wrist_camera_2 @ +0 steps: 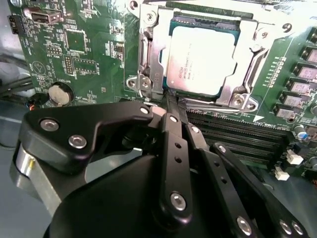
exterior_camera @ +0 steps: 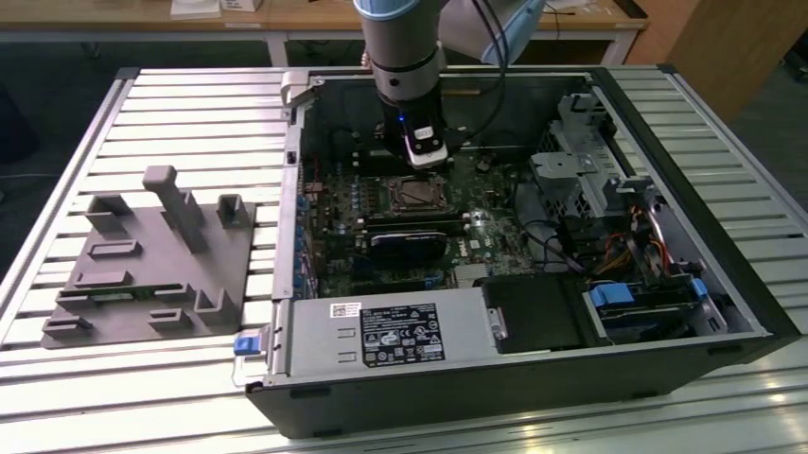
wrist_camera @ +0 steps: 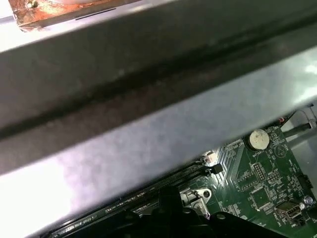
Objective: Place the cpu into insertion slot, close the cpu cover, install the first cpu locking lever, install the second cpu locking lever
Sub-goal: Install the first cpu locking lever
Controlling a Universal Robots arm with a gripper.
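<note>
Just end effector (wrist_camera_2: pixel 174 101) beside cpu cover (wrist_camera_2: pixel 148 49) edge

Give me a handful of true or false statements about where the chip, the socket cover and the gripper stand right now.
1. The cpu lies in the insertion slot. True.
2. The cpu cover is swung up, clear of the chip. False: it lies down around the chip.
3. The gripper has its jaws closed together, tips at the socket's edge. True.
4. The gripper carries the cpu. False: it holds nothing.
5. The grey fixture block sits inside the computer case. False: it rests outside, on the exterior view's left.
</note>
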